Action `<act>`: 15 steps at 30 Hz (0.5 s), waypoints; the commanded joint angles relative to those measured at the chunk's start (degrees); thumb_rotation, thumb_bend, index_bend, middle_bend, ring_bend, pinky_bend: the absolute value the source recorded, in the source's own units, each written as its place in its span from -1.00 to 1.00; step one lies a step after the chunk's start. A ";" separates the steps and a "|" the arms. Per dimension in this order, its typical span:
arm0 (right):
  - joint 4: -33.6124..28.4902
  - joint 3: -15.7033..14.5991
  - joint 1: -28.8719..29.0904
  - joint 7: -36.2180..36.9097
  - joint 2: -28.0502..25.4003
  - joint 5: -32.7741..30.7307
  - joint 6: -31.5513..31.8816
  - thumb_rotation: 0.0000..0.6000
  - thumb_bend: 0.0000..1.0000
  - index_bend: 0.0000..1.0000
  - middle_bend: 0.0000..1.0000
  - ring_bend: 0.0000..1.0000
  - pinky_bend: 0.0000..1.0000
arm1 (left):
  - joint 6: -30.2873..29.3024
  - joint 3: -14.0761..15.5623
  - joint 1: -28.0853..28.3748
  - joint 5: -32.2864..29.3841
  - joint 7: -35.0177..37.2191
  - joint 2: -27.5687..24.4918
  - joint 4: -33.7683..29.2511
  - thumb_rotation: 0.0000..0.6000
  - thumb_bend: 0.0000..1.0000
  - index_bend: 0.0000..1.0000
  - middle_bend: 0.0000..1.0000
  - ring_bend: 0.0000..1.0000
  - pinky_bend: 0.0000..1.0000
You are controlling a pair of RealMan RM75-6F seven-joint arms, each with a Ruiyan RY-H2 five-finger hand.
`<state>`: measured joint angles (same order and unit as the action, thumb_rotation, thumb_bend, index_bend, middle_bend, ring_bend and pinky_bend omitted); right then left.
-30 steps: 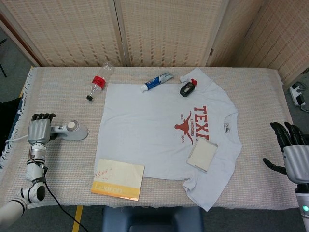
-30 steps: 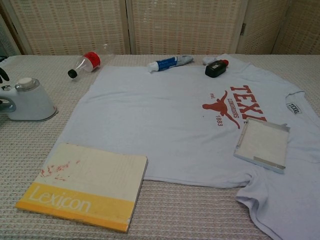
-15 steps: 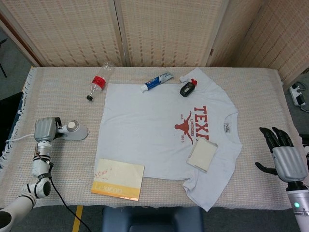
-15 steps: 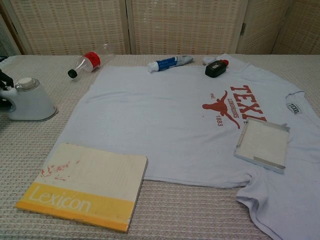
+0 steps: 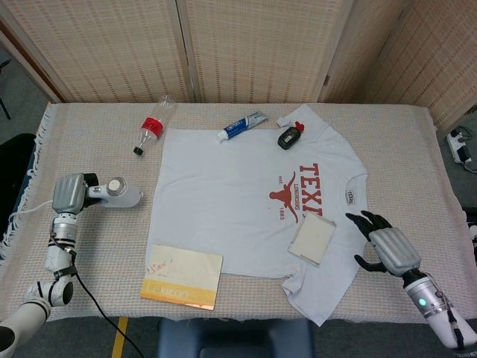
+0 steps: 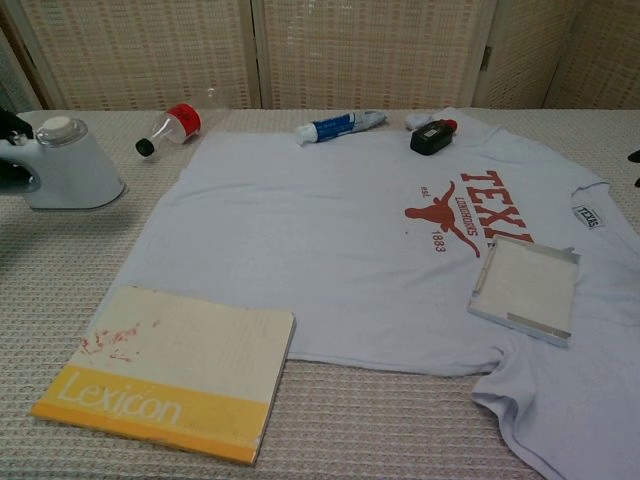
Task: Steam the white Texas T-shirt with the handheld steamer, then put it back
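Left hand (image 5: 68,195) grips the handle of the handheld steamer (image 5: 118,192) at the left side of the table (image 5: 97,246), steamer close to the shirt. In the chest view the steamer (image 6: 68,165) looks slightly tilted; can't tell whether its base touches the cloth. White Texas T-shirt (image 5: 238,201) lies flat mid-table, print facing up. Right hand (image 5: 387,249) hovers low just beside the shirt's right sleeve, fingers spread, holding nothing. On the shirt: a flat white case (image 5: 312,240) near the right hem and a small black device (image 5: 289,136) at the top. Toothpaste tube (image 5: 241,126) at the shirt's top edge, plastic bottle (image 5: 150,129) upper left, Lexicon book (image 5: 182,277) at the bottom left corner.
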<state>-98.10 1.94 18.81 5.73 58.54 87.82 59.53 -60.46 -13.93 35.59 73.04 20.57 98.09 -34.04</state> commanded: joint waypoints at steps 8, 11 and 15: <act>5.61 -0.39 9.81 7.05 5.84 5.09 -9.27 0.18 0.74 -1.00 -0.78 -1.00 -1.00 | -8.33 -0.17 0.09 4.78 -6.55 -8.93 -23.25 1.00 -0.28 0.79 1.00 0.84 0.36; 8.15 0.30 12.73 8.27 8.81 4.90 -11.84 0.18 0.80 -1.00 -0.79 -1.00 -1.00 | -7.81 -0.43 1.13 4.80 -10.50 -9.54 -28.74 1.00 -0.27 0.79 1.00 0.84 0.36; 11.50 0.73 16.43 9.09 12.70 5.45 -14.66 0.15 0.81 -1.00 -0.86 -1.00 -1.00 | -5.63 -0.66 3.12 4.29 -14.74 -8.91 -32.67 1.00 -0.27 0.78 1.00 0.84 0.36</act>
<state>-88.03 2.33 33.78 14.23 69.74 92.94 46.23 -67.05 -14.35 37.33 77.27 8.32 89.51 -64.39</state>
